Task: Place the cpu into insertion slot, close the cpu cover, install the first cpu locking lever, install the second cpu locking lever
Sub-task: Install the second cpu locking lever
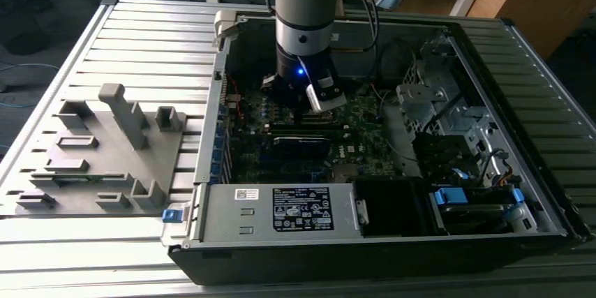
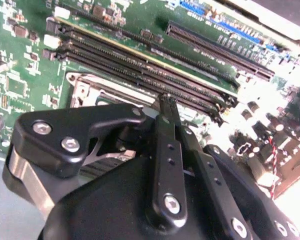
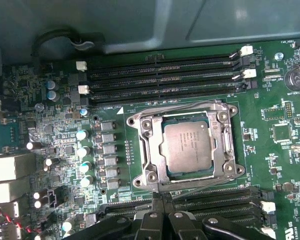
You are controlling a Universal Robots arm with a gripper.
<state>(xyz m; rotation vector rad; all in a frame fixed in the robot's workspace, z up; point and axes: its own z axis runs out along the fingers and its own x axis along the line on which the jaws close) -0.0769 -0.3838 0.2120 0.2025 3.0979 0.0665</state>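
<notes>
In the first wrist view the silver-grey cpu (image 3: 186,147) lies flat in the insertion slot (image 3: 138,183) on the green motherboard. The silvery cpu cover (image 3: 151,150) lies down around it, framing the chip. Thin wire levers run along the frame's edges; whether they are latched I cannot tell. My gripper (image 3: 162,196) hovers just off one side of the socket, black fingers pressed together with nothing between them. In the second wrist view its shut tips (image 2: 167,100) point down near the socket's metal frame (image 2: 87,90). In the exterior view the gripper (image 1: 312,99) hangs inside the open computer case.
Long black memory slots (image 3: 165,75) flank the socket on two sides. The case walls (image 1: 223,102), a drive cage (image 1: 437,102) and the power supply (image 1: 279,207) ring the board. A grey fixture plate (image 1: 102,151) lies outside the case on the exterior view's left.
</notes>
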